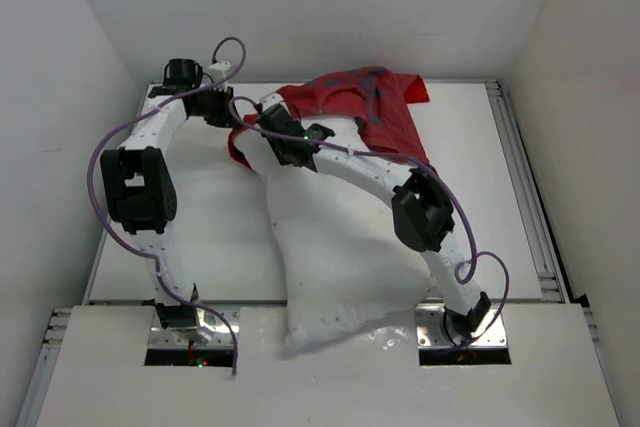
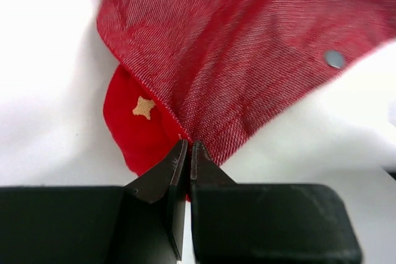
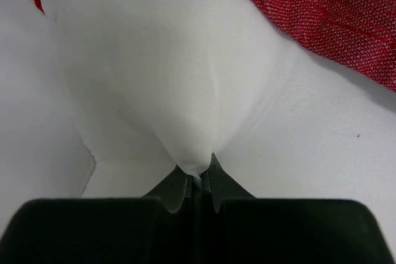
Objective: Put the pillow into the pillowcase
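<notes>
The white pillow lies lengthwise down the table, its far end inside the red pillowcase at the back. My left gripper is shut on the pillowcase's left edge; a gold motif shows on the red outer face below the hem. My right gripper is shut on a pinch of pillow fabric near the case opening; red cloth shows at the upper right of that view. The pillow's near end lies between the arm bases.
White walls enclose the table on the left, back and right. A metal rail runs along the table's right side. Purple cables loop from both arms. The arm bases sit at the near edge.
</notes>
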`<state>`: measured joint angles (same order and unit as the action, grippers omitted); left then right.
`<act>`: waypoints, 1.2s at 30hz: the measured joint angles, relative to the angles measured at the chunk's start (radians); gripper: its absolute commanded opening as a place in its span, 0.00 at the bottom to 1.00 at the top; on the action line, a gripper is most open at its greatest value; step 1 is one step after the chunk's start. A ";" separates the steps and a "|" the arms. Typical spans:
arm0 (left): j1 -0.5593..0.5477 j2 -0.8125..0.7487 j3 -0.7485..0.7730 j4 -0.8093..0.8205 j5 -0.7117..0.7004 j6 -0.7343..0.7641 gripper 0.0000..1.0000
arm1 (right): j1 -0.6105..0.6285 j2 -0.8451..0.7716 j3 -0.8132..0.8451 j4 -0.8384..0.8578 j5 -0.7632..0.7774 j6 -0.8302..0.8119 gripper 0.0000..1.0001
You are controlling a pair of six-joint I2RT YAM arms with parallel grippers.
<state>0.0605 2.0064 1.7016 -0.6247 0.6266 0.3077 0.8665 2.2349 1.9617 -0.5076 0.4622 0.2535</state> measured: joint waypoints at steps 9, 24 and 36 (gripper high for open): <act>0.019 -0.195 0.015 -0.068 0.081 0.078 0.00 | -0.183 -0.145 -0.178 0.129 -0.102 0.338 0.00; -0.130 -0.233 -0.069 -0.315 0.251 0.353 0.00 | -0.178 -0.248 -0.321 0.312 0.041 0.510 0.00; -0.157 -0.217 -0.049 -0.571 0.179 0.579 0.65 | -0.270 -0.314 -0.507 0.478 -0.343 0.521 0.86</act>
<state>-0.0967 1.7893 1.6527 -1.1957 0.8055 0.8871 0.5961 1.9205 1.4548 -0.0292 0.1192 0.7746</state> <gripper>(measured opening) 0.617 0.800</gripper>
